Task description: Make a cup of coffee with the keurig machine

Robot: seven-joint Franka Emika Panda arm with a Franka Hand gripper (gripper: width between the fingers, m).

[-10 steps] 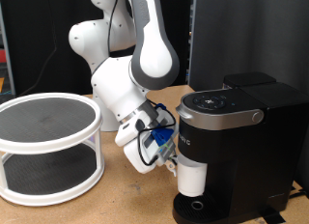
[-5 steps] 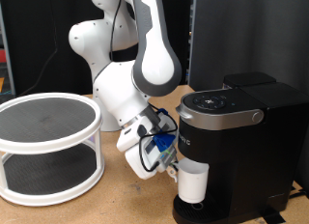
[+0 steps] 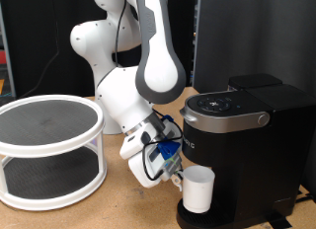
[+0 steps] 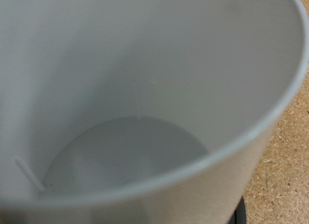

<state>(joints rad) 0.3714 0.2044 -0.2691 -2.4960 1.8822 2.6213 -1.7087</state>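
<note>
Cup (image 3: 197, 190) on keurig machine (image 3: 240, 150) drip tray, claw (image 3: 176, 176) alongside.

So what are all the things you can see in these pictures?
cup: one, white, on the coffee maker's drip tray under its spout; its empty inside fills the wrist view
keurig machine: one, black with a silver-grey lid handle, exterior view's right
two-tier round stand: one, white with dark mesh, exterior view's left
table: one, brown, underneath everything
robot arm: one, white
fingers: beside the cup
</note>
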